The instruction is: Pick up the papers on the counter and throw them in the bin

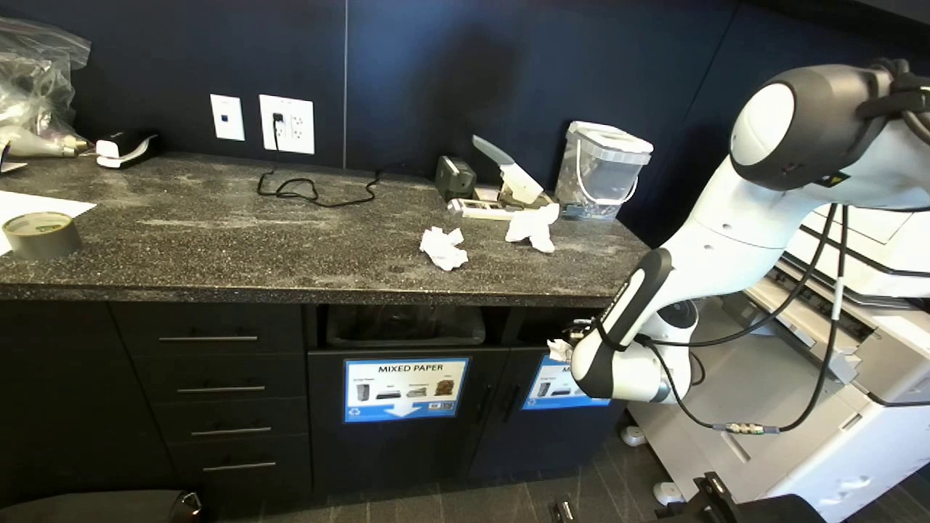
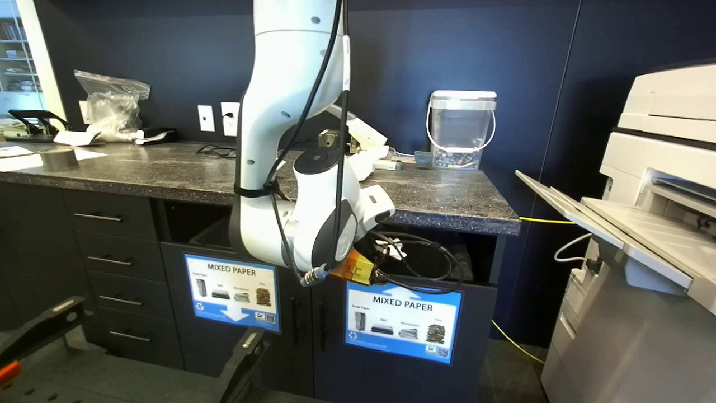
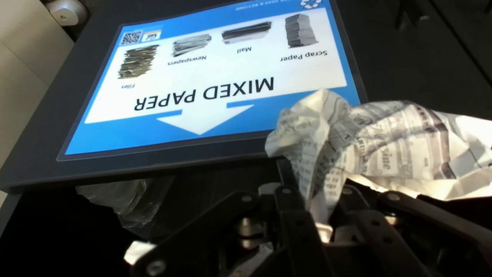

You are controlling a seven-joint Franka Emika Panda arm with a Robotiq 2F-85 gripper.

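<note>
Black cabinets under long speckled stone desk. Printer stands near the desk's end, apart from it. Arm comes in from top right in an exterior view, elbow high, slanting down past the desk's front edge. In an exterior view the forearm hangs close to vertical, then bends hard into the wrist, in front of the desk edge, its end turned toward the open slot above a door. 2 MIXED PAPER signs on 2 doors; dark bin in the slot nearer the drawers. Clear bucket upright, lidded, by the wall; lever-handled device near it. Claw narrowed, holding 1 crumpled printed paper wad, part pinched, most sticking out sideways. That wad is at the slot mouth; depth can't be told. On the desk, near each other but apart: front wad, and back wad just beside the device, contact unclear. Tape roll well apart from both. Small white scrap by the claw in the wrist view, partly hidden, can't tell what.
</note>
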